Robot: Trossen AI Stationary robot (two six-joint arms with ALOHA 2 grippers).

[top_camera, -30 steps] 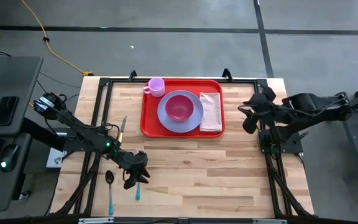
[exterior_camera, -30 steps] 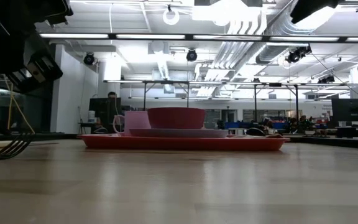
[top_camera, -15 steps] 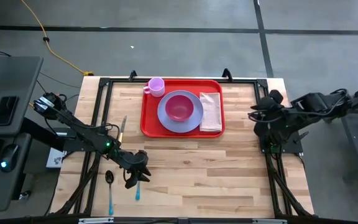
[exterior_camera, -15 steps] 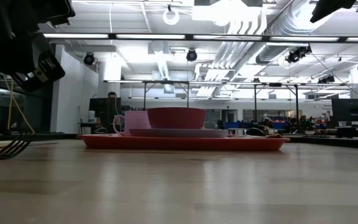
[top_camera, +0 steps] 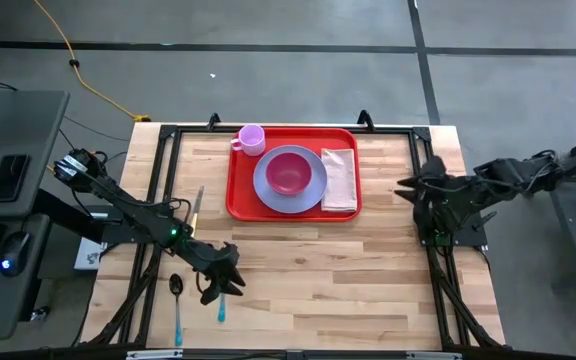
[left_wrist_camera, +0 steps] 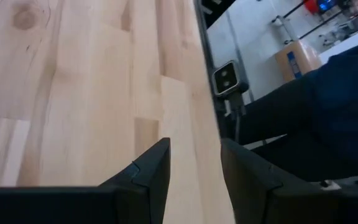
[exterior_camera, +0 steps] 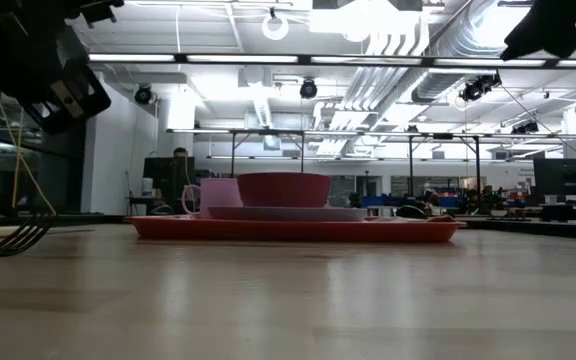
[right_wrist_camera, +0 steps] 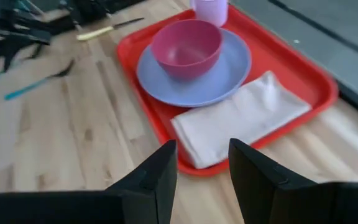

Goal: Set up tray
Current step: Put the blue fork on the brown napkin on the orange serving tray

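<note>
You have mostly bare table (top_camera: 318,270) across the near half, from the tray (top_camera: 238,200) down to the front edge. The tray itself is full: cup (top_camera: 252,138) at its far left corner, bowl (top_camera: 289,171) on the plate (top_camera: 268,190) in the middle, napkin (top_camera: 339,180) along its right side. At the near left, a spoon (top_camera: 176,290), a teal-handled utensil (top_camera: 221,305) and a knife (top_camera: 196,208) lie in your way.

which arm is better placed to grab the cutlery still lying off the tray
Left. The left gripper, open, hovers right by the teal-handled utensil and the spoon, with the knife also on its side. The right gripper sits beyond the tray, far from them.
</note>
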